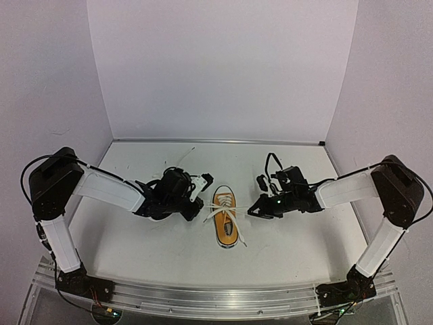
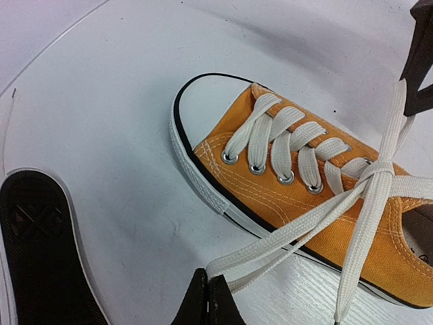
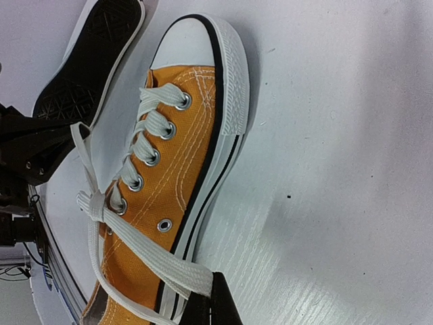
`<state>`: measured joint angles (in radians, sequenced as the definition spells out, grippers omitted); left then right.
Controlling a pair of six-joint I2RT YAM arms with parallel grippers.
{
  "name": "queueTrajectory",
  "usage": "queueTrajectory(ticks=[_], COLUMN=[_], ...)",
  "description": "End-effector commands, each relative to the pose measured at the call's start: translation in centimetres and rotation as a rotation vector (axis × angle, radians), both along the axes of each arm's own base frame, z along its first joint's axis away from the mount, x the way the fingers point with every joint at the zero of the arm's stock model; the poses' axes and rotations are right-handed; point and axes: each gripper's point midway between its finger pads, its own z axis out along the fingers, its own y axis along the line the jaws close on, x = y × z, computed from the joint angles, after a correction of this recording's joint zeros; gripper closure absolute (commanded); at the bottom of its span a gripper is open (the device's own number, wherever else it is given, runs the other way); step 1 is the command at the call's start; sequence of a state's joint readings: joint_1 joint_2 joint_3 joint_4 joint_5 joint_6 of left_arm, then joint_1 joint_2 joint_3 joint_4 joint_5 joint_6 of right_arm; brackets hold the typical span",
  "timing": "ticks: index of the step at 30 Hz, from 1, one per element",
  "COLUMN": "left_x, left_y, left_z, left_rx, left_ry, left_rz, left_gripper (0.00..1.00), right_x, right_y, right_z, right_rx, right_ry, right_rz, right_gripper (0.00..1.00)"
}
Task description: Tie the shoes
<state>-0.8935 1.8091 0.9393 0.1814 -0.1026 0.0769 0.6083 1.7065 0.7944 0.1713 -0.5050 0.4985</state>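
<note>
An orange canvas shoe (image 1: pixel 225 203) (image 2: pixel 318 210) (image 3: pixel 183 156) stands upright on the white table between my two arms. Its white laces cross in a single knot (image 2: pixel 379 169) (image 3: pixel 91 203) above the tongue. My left gripper (image 1: pixel 197 210) (image 2: pixel 208 288) is shut on a folded loop of lace (image 2: pixel 298 237) pulled out to the shoe's left side. My right gripper (image 1: pixel 250 211) (image 3: pixel 213 291) is shut on the other lace strand (image 3: pixel 149 254) on the right side. The second shoe lies sole up, its black sole (image 2: pixel 34 250) (image 3: pixel 95 61) off to the left of the orange shoe, mostly hidden under my left arm in the top view.
White walls (image 1: pixel 216 68) close the table at the back and both sides. An aluminium rail (image 1: pixel 216 294) runs along the near edge by the arm bases. Each gripper's dark body shows at the edge of the other's wrist view.
</note>
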Motion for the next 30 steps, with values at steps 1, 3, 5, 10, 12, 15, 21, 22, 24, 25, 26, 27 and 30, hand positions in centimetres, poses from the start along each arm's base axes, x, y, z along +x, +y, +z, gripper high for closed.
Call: queueTrajectory(ticks=[1,3,5,10,12,15,21,22,24,25,26,27,30], left_x=[2.3,2.5,2.6,2.6,2.6,2.2,1.9,2.0,2.3,2.3,2.1,1.8,0.9], left_y=[1.4,1.6,2.0,2.5,2.7,2.5,1.4,1.3,1.5,1.4,1.2,1.0,0.3], left_z=[3.2,3.4,3.6,4.2,4.3,4.7,4.3,4.2,3.9,4.0,4.0,3.8,3.6], left_rx=[0.136,0.164,0.204,0.305,0.342,0.389,0.528,0.548,0.576,0.566,0.546,0.519,0.415], left_ry=[-0.198,-0.229,-0.27,-0.373,-0.408,-0.476,-0.587,-0.597,-0.611,-0.609,-0.596,-0.571,-0.478], left_rz=[0.055,0.065,0.076,0.073,0.071,0.05,-0.014,-0.012,0.001,0.001,-0.006,-0.017,-0.036], left_gripper=[1.0,1.0,1.0,1.0,1.0,1.0,1.0,1.0,1.0,1.0,1.0,1.0,1.0], right_x=[0.0,0.0,0.0,0.1,0.1,0.1,0.2,0.2,0.1,0.1,0.1,0.1,0.1], right_y=[-1.5,-1.5,-1.6,-1.6,-1.6,-1.6,-1.5,-1.5,-1.5,-1.5,-1.5,-1.5,-1.5], right_z=[-1.4,-1.4,-1.4,-1.4,-1.4,-1.4,-1.4,-1.4,-1.3,-1.3,-1.3,-1.3,-1.2], right_rx=[-0.066,-0.068,-0.068,-0.07,-0.069,-0.069,-0.066,-0.065,-0.064,-0.064,-0.064,-0.064,-0.063], right_ry=[0.028,0.028,0.027,0.025,0.026,0.028,0.029,0.03,0.029,0.029,0.029,0.029,0.028], right_rz=[-0.032,-0.035,-0.036,-0.04,-0.039,-0.039,-0.039,-0.039,-0.039,-0.038,-0.038,-0.038,-0.039], right_gripper=[1.0,1.0,1.0,1.0,1.0,1.0,1.0,1.0,1.0,1.0,1.0,1.0,1.0])
